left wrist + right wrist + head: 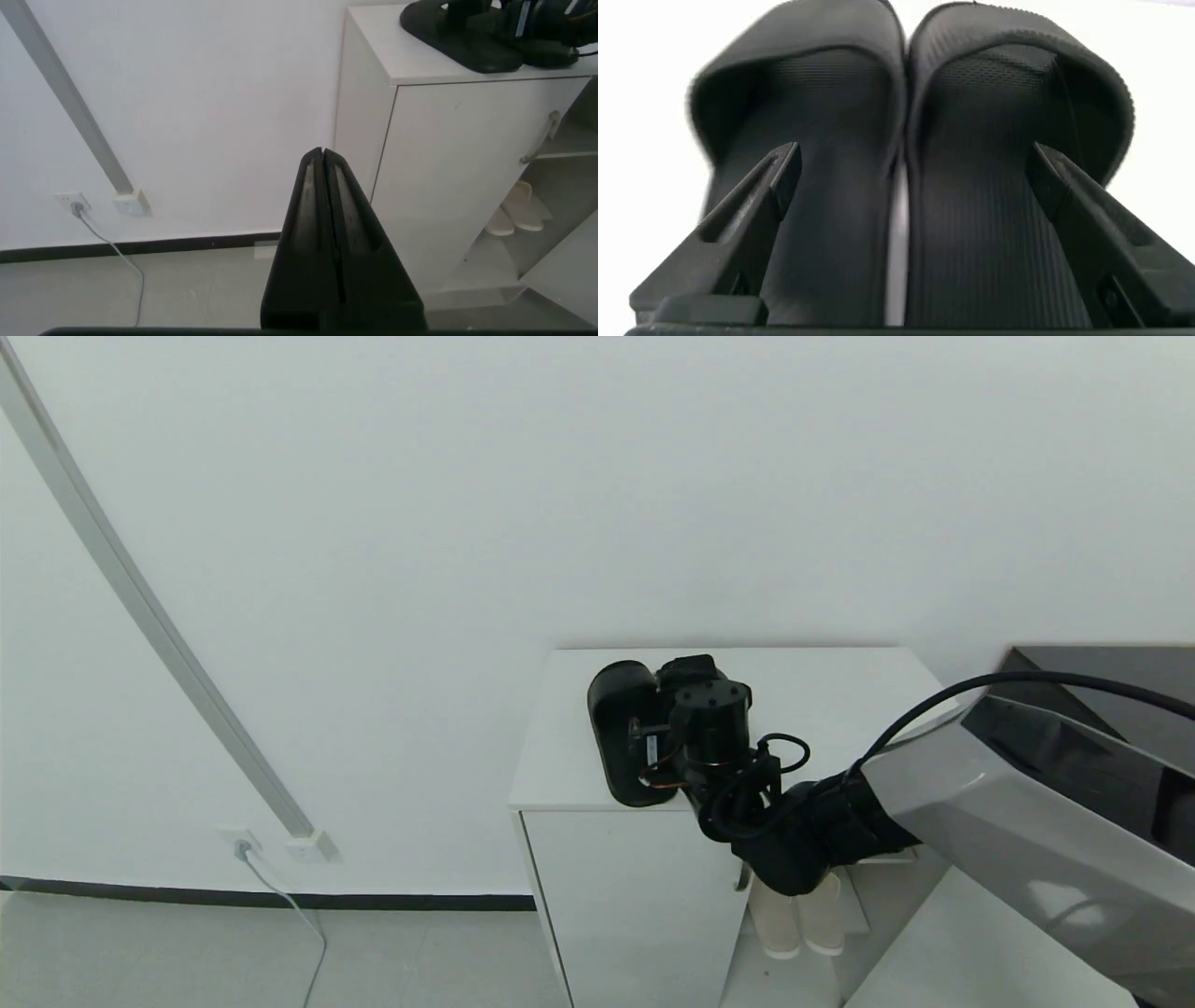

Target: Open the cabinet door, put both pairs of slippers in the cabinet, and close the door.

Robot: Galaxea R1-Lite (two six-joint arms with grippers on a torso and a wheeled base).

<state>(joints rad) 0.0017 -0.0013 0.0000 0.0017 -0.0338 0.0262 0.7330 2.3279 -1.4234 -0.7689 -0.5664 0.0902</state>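
My right claw (910, 159) hangs over the pair of black rubber slippers (618, 739) and its two fingers (771, 191) are spread wide above them, gripping nothing. The pair lies side by side, touching, on top of the white cabinet (840, 691), near its front edge. My left claw (323, 159) is pinched tight with nothing in it, out to the cabinet's left. The cabinet's right side stands open, and the pale white slippers (801, 917) sit inside on a low shelf.

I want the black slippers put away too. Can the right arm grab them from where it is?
Probably yes. The right gripper sits at the black slippers on the cabinet top, jaws open on either side of the pair, nothing between.
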